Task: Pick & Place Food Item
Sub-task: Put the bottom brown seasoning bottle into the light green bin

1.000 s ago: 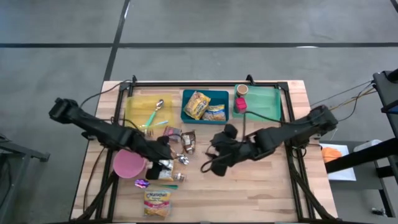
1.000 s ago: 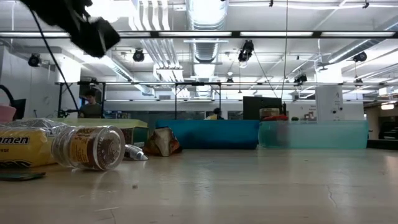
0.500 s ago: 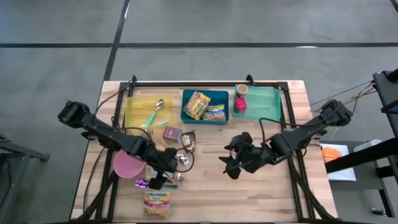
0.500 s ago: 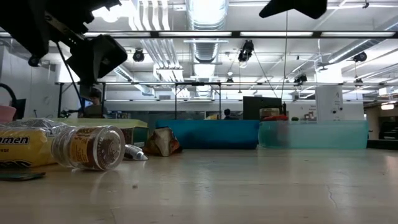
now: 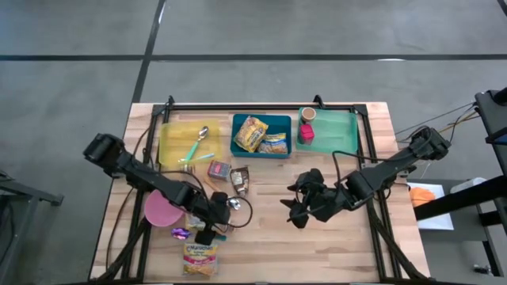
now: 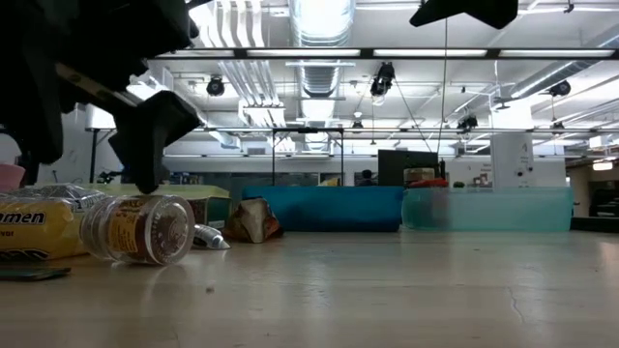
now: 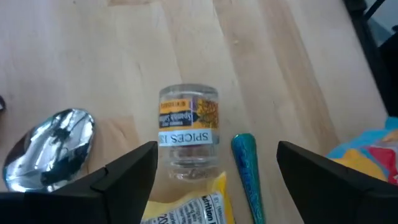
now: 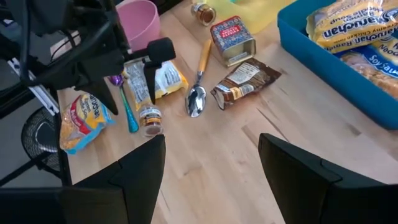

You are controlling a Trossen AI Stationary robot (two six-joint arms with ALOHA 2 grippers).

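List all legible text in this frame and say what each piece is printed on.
"SPICES": on the label of the spice jar lying on its side.
"...men": on the yellow noodle packet at the low view's left edge; the start of the word is cut off.
"Maruchan": on a noodle packet in the blue bin.
The small tin and the brown packet carry print too blurred to read.
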